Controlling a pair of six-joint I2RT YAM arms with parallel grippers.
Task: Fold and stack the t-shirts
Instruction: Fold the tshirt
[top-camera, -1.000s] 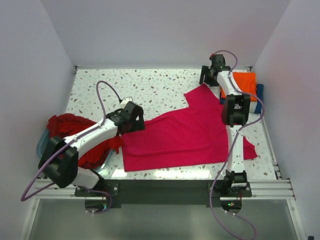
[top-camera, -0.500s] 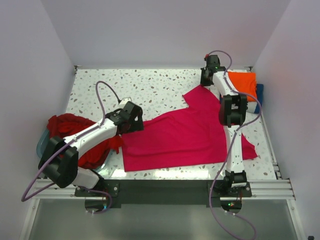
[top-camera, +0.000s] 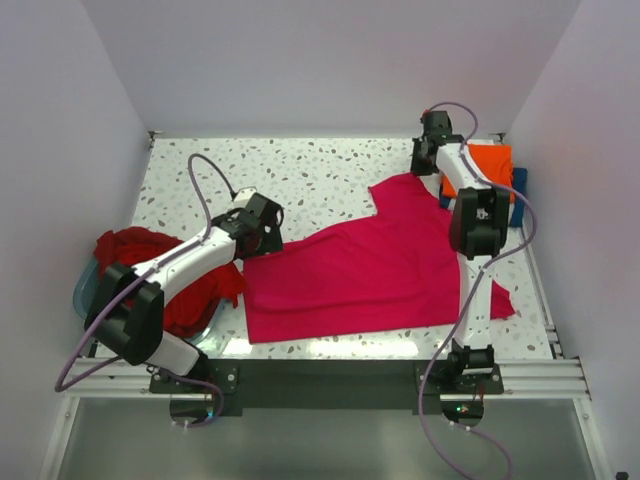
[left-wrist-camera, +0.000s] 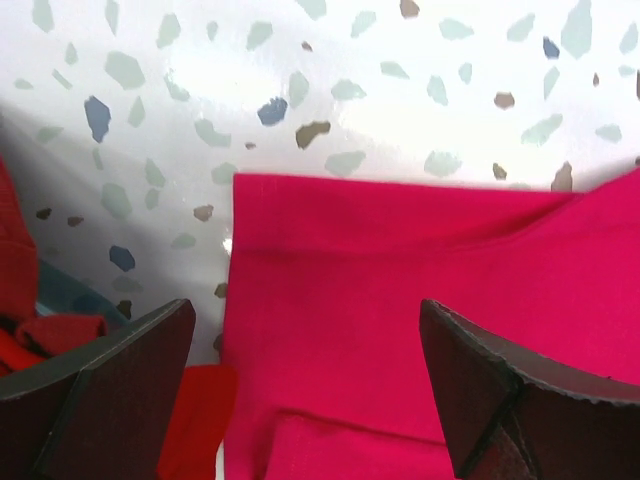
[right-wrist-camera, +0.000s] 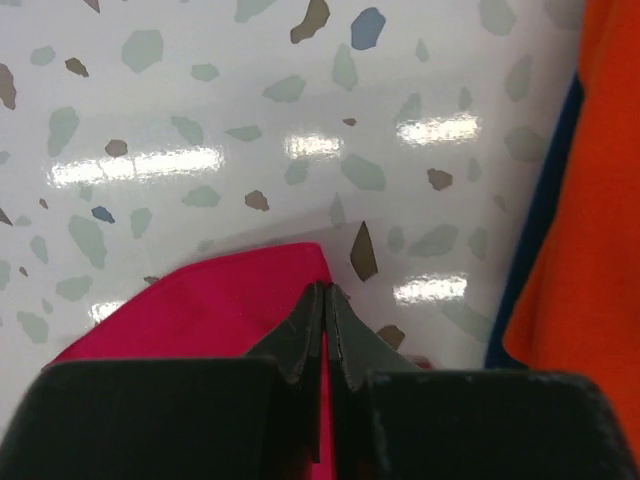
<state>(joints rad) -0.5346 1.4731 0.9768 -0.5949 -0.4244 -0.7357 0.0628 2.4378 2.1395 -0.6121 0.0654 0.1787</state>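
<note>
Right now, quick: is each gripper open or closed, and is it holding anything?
Left gripper: open, empty, over the edge of the pink shirt.
Right gripper: closed at that shirt's far corner; cloth is pinched.

One magenta t-shirt, one orange t-shirt, one navy t-shirt, one dark red heap, one tub, two arms.

Bright, even light from overhead fills my workspace. White glare streaks gleam on the glossy terrazzo table under my right wrist and along its near edge. My left fingers loom dark, slightly blurred.
</note>
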